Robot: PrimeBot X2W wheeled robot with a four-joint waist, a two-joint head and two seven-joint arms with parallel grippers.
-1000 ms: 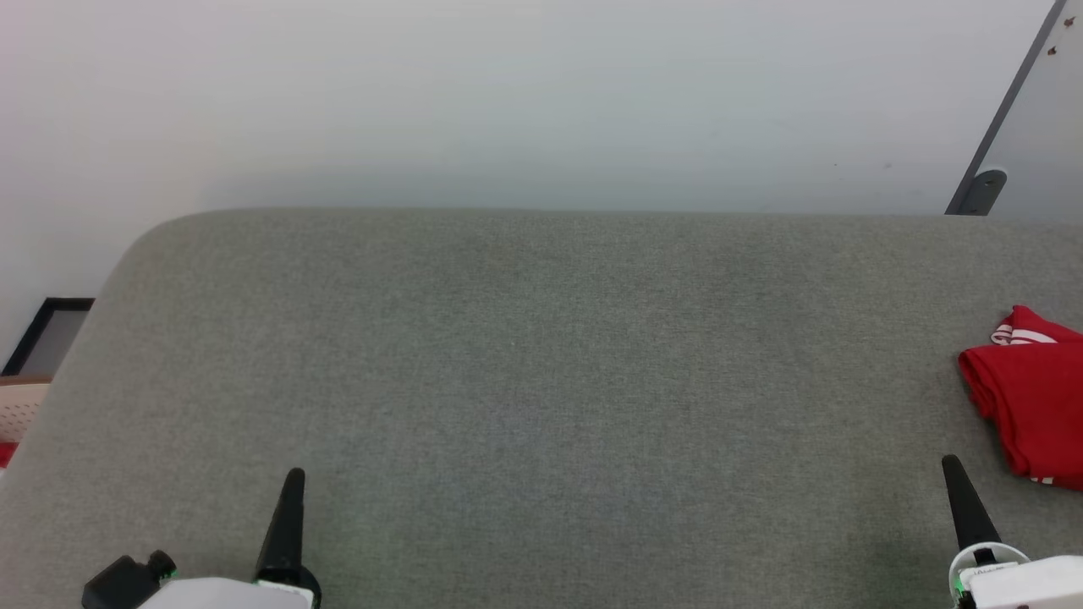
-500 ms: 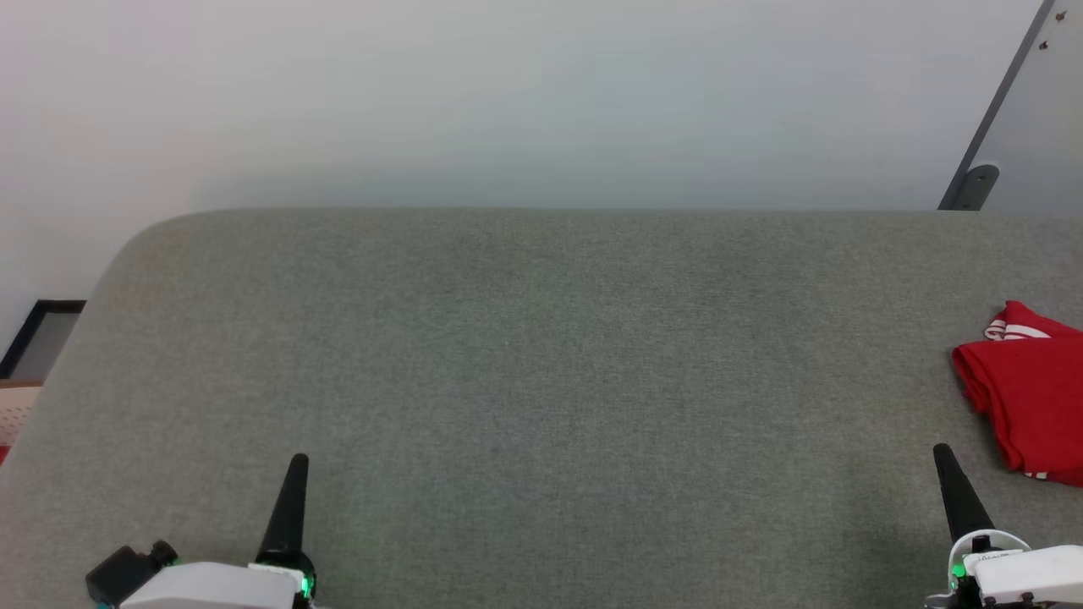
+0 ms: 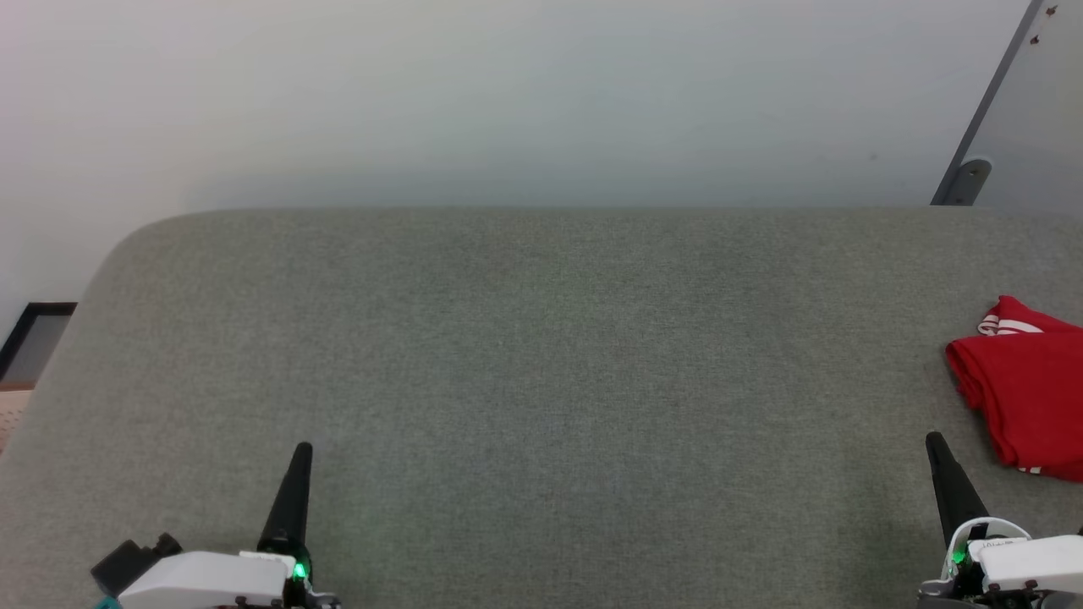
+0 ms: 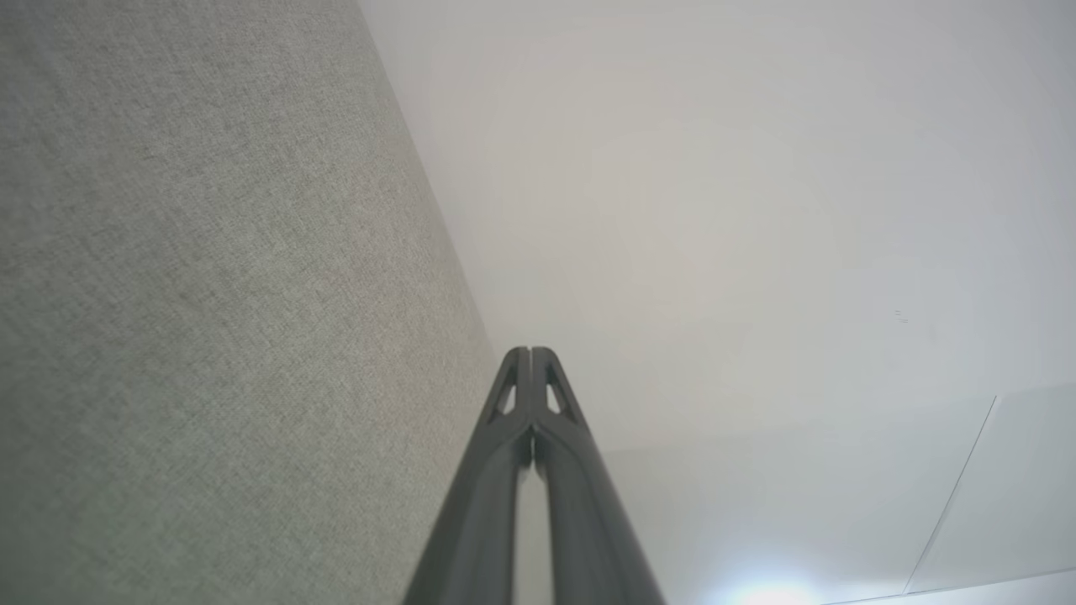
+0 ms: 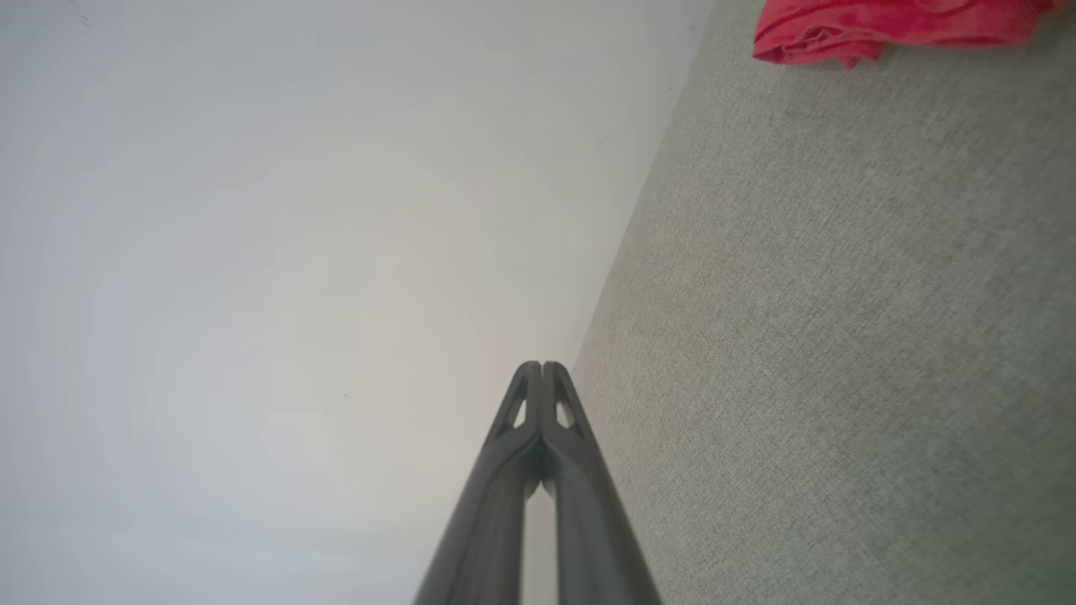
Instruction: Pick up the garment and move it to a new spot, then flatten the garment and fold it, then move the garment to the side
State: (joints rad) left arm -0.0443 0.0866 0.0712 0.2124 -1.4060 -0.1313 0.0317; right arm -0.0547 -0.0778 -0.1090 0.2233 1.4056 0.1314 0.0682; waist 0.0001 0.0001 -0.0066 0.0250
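The garment (image 3: 1028,385) lies folded at the right edge of the grey fabric surface (image 3: 541,355), bright red with a white striped cuff at its far corner. The right wrist view catches it as a red bundle (image 5: 891,25) at the top. My right gripper (image 3: 934,442) points up the view just left of and nearer than the garment, apart from it, fingers pressed together (image 5: 542,370) with nothing held. At the lower left, far from the garment, my left gripper (image 3: 303,451) is likewise shut and empty (image 4: 530,353).
A pale wall rises behind the surface's far edge. A grey slanted panel edge with a bracket (image 3: 973,173) stands at the upper right. A dark frame (image 3: 30,338) and a bit of beige perforated basket (image 3: 10,414) sit beyond the rounded left corner.
The whole head view has drifted left and up, so the camera moved. Both grippers stay shut and the garment lies as before.
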